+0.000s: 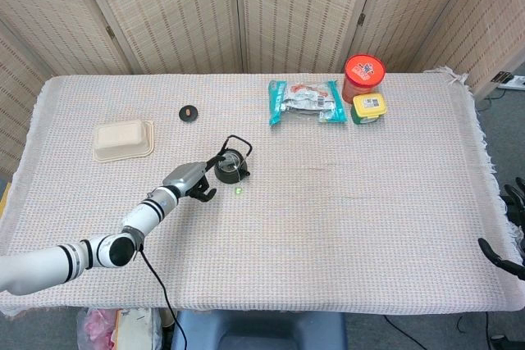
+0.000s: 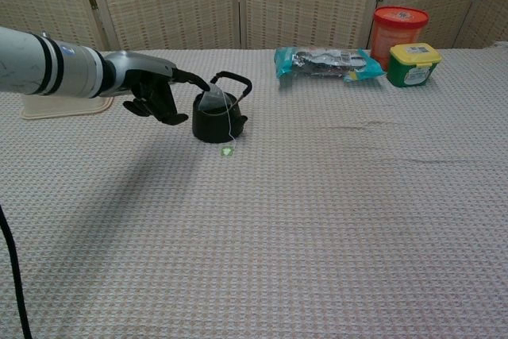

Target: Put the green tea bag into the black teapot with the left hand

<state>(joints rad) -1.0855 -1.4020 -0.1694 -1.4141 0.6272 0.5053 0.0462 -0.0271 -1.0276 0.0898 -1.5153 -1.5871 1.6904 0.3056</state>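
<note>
My left hand (image 2: 155, 94) hovers just left of the teapot (image 2: 217, 115), fingers spread and holding nothing, one fingertip reaching toward the rim. The tea bag (image 2: 212, 101) sits in the teapot's mouth, its string draped over the side, green tag (image 2: 227, 150) on the cloth (image 2: 333, 220). My right hand (image 1: 502, 256) barely shows at the table edge; I cannot tell its state.

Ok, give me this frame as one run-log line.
left hand: open, beside teapot | tea bag: in teapot, green tag on cloth | right hand: at table edge, idle

Beige tray (image 1: 123, 138), teal packet (image 1: 308, 102), jars (image 1: 363, 74)
</note>
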